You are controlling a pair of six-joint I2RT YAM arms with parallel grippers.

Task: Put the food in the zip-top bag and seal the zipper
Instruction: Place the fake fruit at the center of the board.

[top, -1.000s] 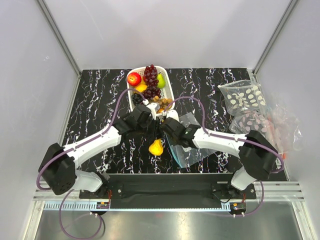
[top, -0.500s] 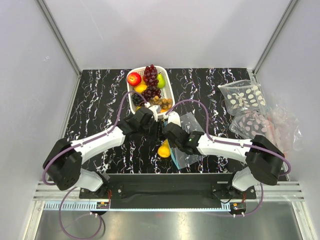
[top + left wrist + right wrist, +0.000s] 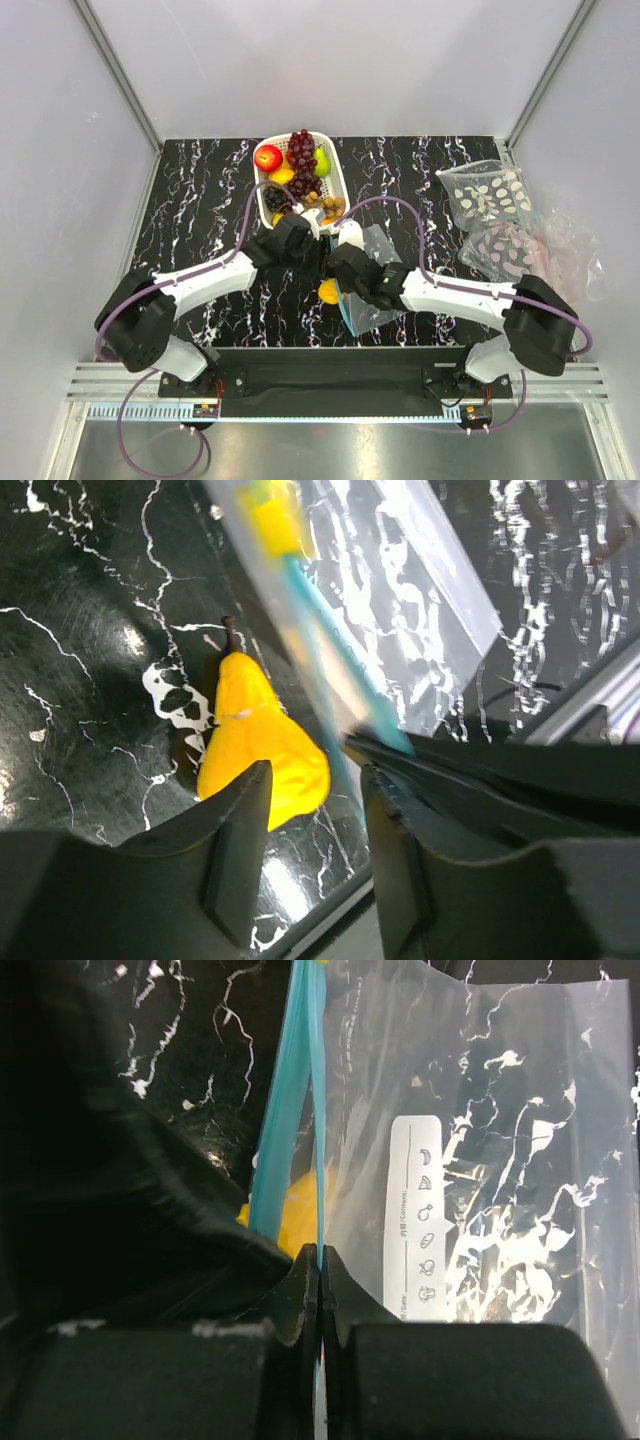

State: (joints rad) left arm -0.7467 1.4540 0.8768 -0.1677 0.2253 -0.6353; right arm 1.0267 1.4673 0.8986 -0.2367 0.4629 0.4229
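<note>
The right jaws pinch the bag's (image 3: 520, 1160) teal zipper (image 3: 285, 1110), its label (image 3: 418, 1260) beyond them illegible; the left jaws stand part-open, empty, pear (image 3: 255, 745) just ahead.

One pear (image 3: 255, 745), one zip-top bag (image 3: 480, 1160) in hand — one basket (image 3: 337, 166).

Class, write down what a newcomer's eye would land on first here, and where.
A bright yellow pear lies on the dark marbled table at centre, beside the teal zipper that the right hand pinches. Beyond it, a white basket heaped with colourful fruit sits mid-table at the far edge.
</note>
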